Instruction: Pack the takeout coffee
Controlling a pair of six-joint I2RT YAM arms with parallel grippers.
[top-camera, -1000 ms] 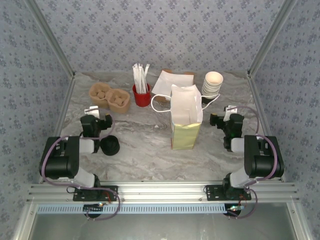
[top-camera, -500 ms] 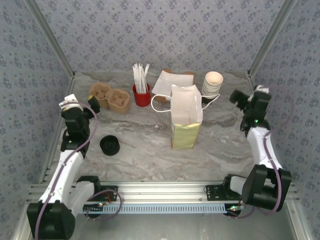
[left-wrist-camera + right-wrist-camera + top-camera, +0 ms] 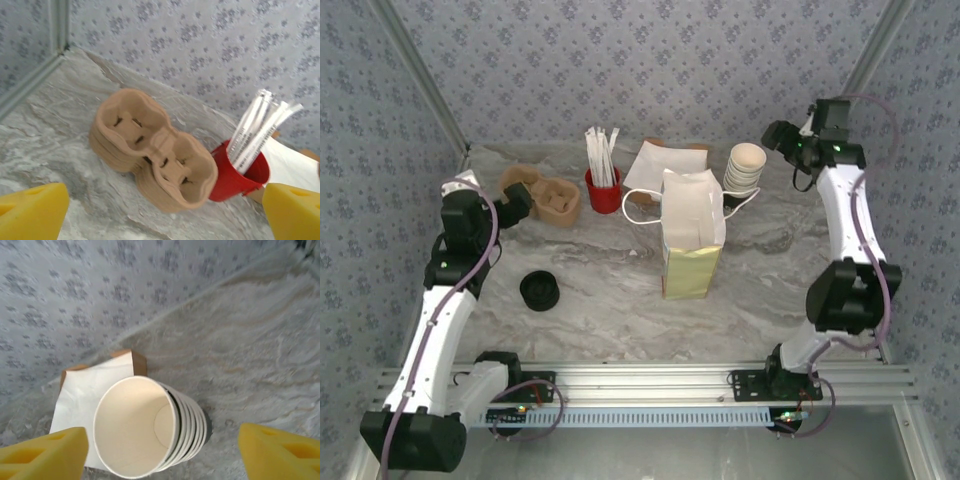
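Both arms have risen from their folded rest and reached to the back of the desk (image 3: 610,320). The left gripper (image 3: 515,205) now hangs by the brown cup carrier (image 3: 152,150) and the right gripper (image 3: 782,135) above the stack of white cups (image 3: 145,435), both with jaws released and grasping nothing. The round black lid-like piece (image 3: 540,290) stands untouched at the left front, well apart from the upright paper bag (image 3: 692,235), so I judge the packing has not yet begun.

Brown pulp cup carriers (image 3: 152,157) are lying stacked on the marbled surface (image 3: 45,130), just beside a red cup (image 3: 237,177) holding white sticks (image 3: 260,127); the left gripper (image 3: 162,212) is holding its yellow jaws wide apart.
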